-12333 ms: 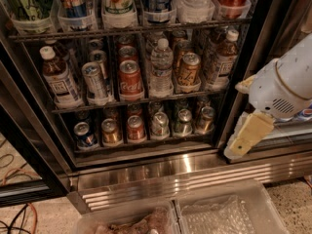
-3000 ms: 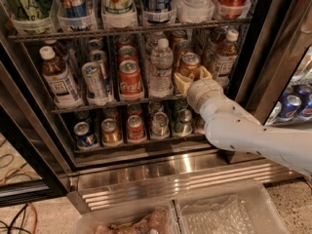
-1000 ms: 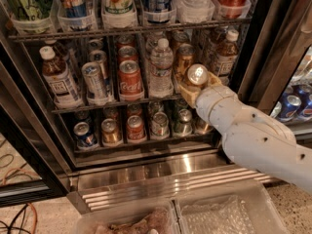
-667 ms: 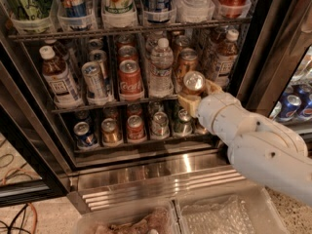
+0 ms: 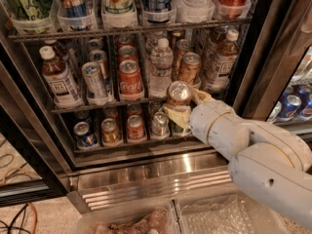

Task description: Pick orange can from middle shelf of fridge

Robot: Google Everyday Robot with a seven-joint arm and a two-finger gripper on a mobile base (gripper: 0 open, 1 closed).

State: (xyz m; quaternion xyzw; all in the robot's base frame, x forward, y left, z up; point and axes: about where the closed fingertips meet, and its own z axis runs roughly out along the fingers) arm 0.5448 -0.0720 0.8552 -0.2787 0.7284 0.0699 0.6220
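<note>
The orange can (image 5: 179, 93) is grasped by the gripper (image 5: 184, 107) and is held tilted, its silver top turned towards the camera, just in front of the rail of the middle shelf (image 5: 97, 104). The pale fingers (image 5: 176, 115) are clenched on the can's body from either side, below the top. That is probably why the can sits firmly though it leans. It is judged to be clear of the rack, so the lifting part of the task seems nearly done. What is left is to draw it out past the black door frame of the fridge (image 5: 152, 171).

On the middle shelf, drinks are ranged in rows from front to back, so that each front item can be reached. A tea bottle (image 5: 58, 77) stands at the left, then a slim silver can (image 5: 94, 80), a red cola can (image 5: 130, 79) and a water bottle (image 5: 160, 67). A second amber can (image 5: 189, 67) is seen just behind the held one, with another tea bottle (image 5: 222, 57) at the right.

The lower rack (image 5: 122, 144) is filled with small cans only. Below the steel base, two clear bins (image 5: 127, 219) are seen. Something brownish lies in the left one and crumpled clear material in the right; what these are cannot be told.
</note>
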